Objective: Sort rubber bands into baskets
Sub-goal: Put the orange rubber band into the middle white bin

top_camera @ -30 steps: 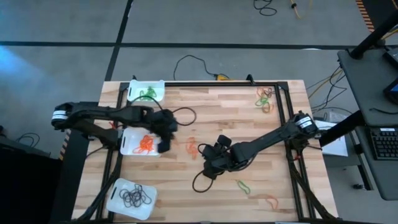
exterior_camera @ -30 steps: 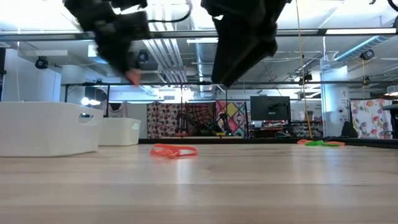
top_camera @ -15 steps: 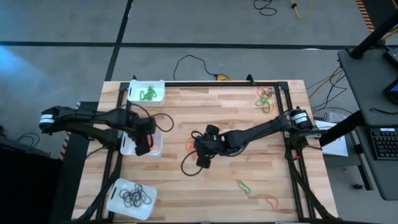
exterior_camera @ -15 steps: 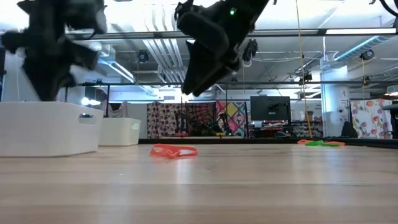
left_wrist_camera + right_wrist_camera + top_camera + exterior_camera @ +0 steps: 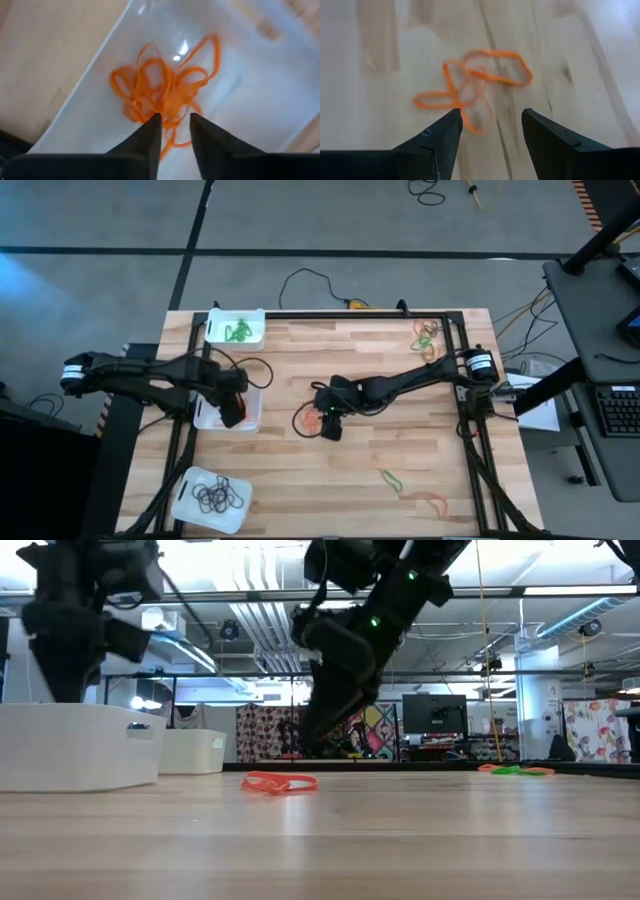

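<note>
Three white baskets stand along the table's left side: the far one [image 5: 236, 326] holds green rubber bands, the middle one [image 5: 250, 418] orange ones [image 5: 165, 92], and the near one [image 5: 210, 498] black ones. My left gripper [image 5: 172, 120] points straight down over the middle basket. Its fingers stand a little apart above the orange heap. My right gripper [image 5: 492, 117] is open and slants down just above a small tangle of orange rubber bands [image 5: 470, 95] lying flat on the table's middle [image 5: 304, 417]. In the low view that tangle [image 5: 280, 782] lies in front of it.
Loose bands lie elsewhere on the wood. There is a green one [image 5: 392, 479] and an orange one [image 5: 432, 502] near the front right, and a mixed heap [image 5: 427, 338] at the far right corner. A black frame rail [image 5: 350, 314] runs along the far edge.
My left gripper has gone toward the table's left edge, from beside the middle basket to over it, sinking a little and rolling about its own line. My right gripper has gone toward the far edge and down, onto the orange tangle in the table's middle.
</note>
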Available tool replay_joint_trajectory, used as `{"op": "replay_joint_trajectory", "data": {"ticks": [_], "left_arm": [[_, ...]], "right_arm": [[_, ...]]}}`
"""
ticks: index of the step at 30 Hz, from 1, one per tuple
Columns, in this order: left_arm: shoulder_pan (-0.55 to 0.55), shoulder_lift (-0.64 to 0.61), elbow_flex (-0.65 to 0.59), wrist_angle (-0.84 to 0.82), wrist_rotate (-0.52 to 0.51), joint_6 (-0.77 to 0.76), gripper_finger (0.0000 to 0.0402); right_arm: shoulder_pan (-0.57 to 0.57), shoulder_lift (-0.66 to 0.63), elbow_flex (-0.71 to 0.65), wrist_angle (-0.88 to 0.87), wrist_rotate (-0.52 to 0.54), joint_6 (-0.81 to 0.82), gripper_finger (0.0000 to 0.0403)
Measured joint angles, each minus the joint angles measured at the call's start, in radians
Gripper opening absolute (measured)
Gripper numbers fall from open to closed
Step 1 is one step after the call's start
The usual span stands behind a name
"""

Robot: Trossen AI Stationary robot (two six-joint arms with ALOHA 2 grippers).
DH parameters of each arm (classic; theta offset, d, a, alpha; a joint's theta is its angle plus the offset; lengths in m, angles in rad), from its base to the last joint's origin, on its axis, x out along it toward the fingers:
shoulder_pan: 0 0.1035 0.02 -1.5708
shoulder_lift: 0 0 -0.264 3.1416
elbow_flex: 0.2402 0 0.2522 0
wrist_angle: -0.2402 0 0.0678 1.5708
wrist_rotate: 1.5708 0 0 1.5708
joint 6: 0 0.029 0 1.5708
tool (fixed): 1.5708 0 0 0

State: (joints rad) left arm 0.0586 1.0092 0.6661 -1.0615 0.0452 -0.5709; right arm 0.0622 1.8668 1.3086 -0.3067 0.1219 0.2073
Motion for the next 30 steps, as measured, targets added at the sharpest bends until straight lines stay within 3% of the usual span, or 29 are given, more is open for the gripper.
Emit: {"op": "replay_joint_trajectory", "data": {"ticks": [9, 15, 18, 24, 30], "left_arm": [[0.000, 0.009, 0.105, -0.114, -0.011, 0.009, 0.0203], [0.000, 0.014, 0.129, -0.152, 0.015, 0.011, 0.0244], [-0.012, 0.012, 0.155, -0.022, 0.016, 0.044, 0.0251], [-0.076, 0.044, 0.132, 0.421, -0.010, 0.166, 0.0245], [-0.089, 0.204, 0.116, 0.653, -0.150, 0.181, 0.0232]], "right_arm": [[0.002, 0.000, 0.001, -0.013, 0.000, 0.034, 0.0201], [0.013, -0.007, 0.066, -0.117, 0.000, 0.030, 0.0201], [0.022, -0.021, 0.140, -0.266, 0.001, 0.017, 0.0201], [0.052, -0.057, 0.243, -0.409, 0.009, 0.038, 0.0201], [0.118, -0.084, 0.317, -0.477, 0.057, 0.162, 0.0201]]}}
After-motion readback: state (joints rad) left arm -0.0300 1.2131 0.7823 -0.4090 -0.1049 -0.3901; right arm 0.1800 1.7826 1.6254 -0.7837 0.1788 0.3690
